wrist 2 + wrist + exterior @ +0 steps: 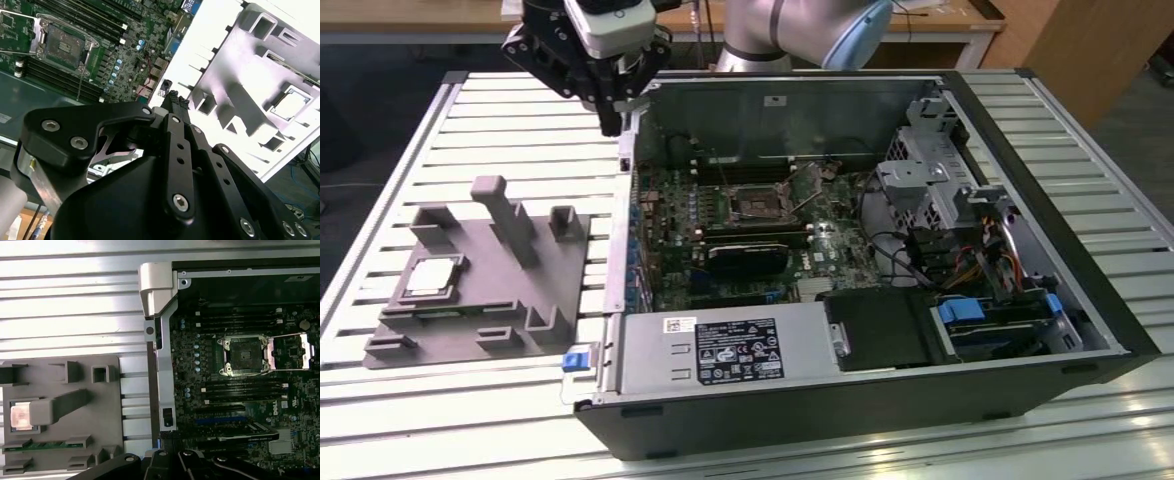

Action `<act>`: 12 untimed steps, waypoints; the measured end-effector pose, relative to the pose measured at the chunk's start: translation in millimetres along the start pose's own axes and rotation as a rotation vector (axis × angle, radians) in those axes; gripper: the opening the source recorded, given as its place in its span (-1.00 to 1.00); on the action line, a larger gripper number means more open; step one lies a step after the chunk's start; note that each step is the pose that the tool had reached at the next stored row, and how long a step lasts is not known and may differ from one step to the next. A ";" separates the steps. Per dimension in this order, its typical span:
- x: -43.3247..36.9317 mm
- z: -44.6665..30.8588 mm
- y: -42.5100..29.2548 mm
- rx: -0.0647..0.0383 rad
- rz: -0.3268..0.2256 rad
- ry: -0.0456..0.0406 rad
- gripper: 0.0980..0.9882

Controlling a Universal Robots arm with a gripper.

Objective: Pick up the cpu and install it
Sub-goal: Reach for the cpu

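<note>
Hovering over the slatted tabletop in the exterior view, the jaws on the arm point straight down, closed on nothing. Their tip sits just outside the corner of the open computer case, on the exterior view's left. The cpu lies flat, silver side up, in a shallow pocket of the grey fixture block, well apart from the jaws. The pocket probably keeps the chip square and level for a clean pick. A tall post rises just beside that pocket, so room looks tighter on that side and freer from above. Inside the case, the socket on the motherboard has its metal frame swung up, seemingly left bare to receive the chip.

In the second wrist view, the black links converge to a shut tip with no chip between them. The cpu shows past them in its pocket, the block's ribs standing around it. The socket lies on the other side, beyond the case's edge.

In the first wrist view, the cpu rests beside the post. The case's metal wall stands between the block and the socket. Memory slots flank the socket closely, so open room there seems to be overhead.
</note>
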State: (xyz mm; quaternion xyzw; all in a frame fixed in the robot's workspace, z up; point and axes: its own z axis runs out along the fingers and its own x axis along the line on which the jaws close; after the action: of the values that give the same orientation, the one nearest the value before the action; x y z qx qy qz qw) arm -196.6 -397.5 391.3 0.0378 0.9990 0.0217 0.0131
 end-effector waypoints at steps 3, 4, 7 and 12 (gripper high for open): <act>2.6 0.0 -0.2 0.000 0.000 0.0000 -0.98; 3.5 -0.1 -0.3 0.000 0.000 0.0000 -0.98; 6.0 0.0 -0.5 0.000 0.000 0.0000 -0.98; 10.1 -0.1 -0.8 0.000 0.000 0.0001 -0.98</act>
State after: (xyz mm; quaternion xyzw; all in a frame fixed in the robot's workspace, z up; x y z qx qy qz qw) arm -206.8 -397.5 391.2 0.0379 0.9990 0.0217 0.0131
